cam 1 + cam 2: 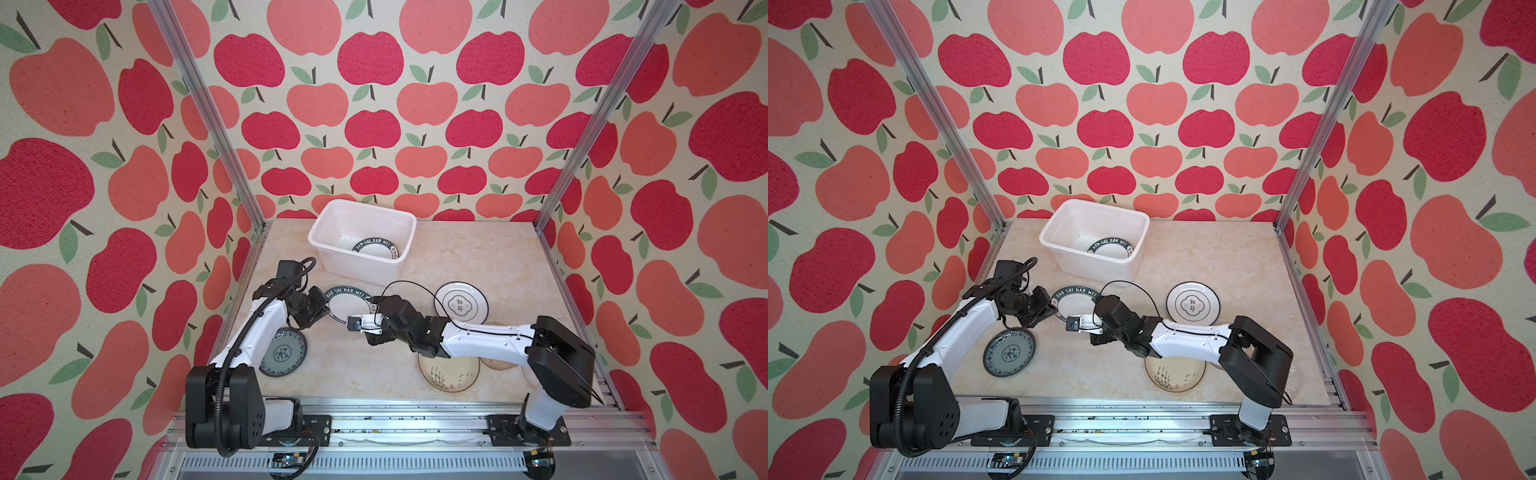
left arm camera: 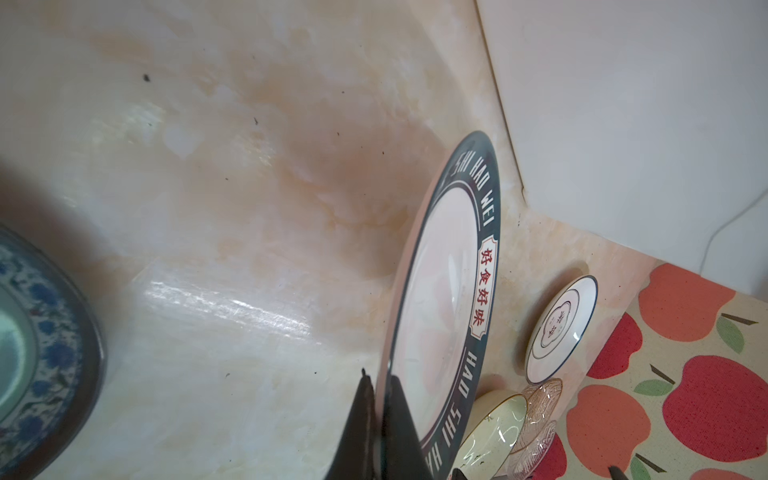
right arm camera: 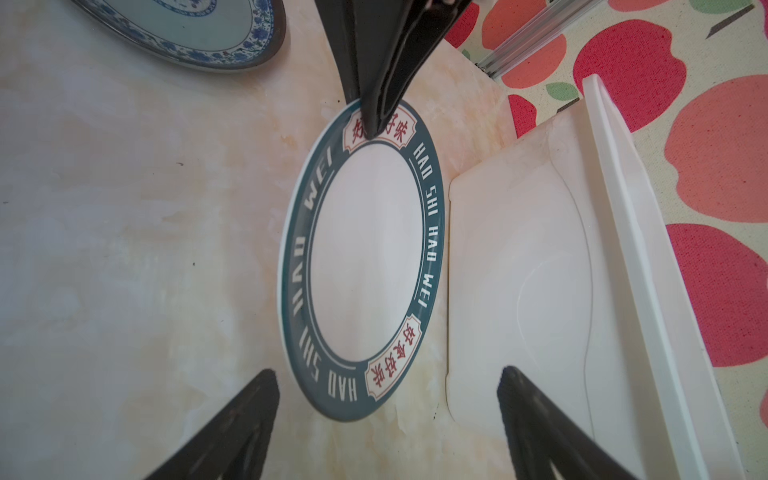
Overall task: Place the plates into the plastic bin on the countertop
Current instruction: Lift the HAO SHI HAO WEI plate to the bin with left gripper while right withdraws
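White with a dark green lettered rim, the plate in hand [image 1: 347, 305] sits just in front of the plastic bin [image 1: 357, 266], close to its near wall but not touching it in the right wrist view. The left gripper [image 3: 374, 124] is clamped on the rim at one red cartouche, its two fingers pressed together over the edge. From that claw the plate stretches sideways toward the right arm. The right gripper [image 3: 386, 374] faces the opposite rim with its fingers spread wide, holding nothing. The left wrist view shows the plate almost edge-on with a shadow beneath it, so it looks tipped up off the countertop [image 1: 457, 257], though how far cannot be told. The bin lies beyond the plate, away from both arm bases, so the carry probably runs up and back over the near wall, and the left arm alone bears the load. A matching lettered plate [image 1: 376, 249] already lies inside the bin. Further out, a blue-patterned plate [image 1: 284, 353] rests beside the left arm. A white emblem plate [image 1: 461, 303] and a cream reed plate [image 1: 449, 374] lie by the right arm.
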Action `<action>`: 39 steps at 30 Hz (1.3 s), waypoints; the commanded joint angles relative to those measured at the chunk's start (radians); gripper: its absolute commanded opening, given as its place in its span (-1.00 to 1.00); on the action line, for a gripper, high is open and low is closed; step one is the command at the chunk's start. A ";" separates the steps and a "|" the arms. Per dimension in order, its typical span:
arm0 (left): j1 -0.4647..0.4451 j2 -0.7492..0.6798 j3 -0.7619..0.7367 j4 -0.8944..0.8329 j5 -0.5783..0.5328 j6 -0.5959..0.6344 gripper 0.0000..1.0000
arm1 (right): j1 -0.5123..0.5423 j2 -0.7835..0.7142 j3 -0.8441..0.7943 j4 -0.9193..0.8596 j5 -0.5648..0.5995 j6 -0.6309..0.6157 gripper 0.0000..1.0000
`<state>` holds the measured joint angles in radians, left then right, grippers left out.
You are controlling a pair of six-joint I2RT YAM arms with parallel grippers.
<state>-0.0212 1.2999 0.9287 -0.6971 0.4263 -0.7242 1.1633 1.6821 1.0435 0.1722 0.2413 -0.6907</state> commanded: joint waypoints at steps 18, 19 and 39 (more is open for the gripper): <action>0.159 -0.293 0.470 -0.459 -0.129 0.316 -1.00 | -0.651 -0.387 0.154 -0.654 -0.355 0.947 0.81; 0.160 -0.295 0.501 -0.431 -0.127 0.326 -1.00 | -0.699 -0.349 0.202 -0.739 -0.392 0.982 0.80; 0.087 0.215 0.662 0.245 0.086 0.212 -1.00 | -1.191 -0.128 0.137 -0.989 -0.716 1.149 0.72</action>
<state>0.0738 1.5009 1.5845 -0.6056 0.4877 -0.4736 -0.0120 1.5337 1.2079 -0.7864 -0.4473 0.4557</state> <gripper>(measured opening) 0.069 0.859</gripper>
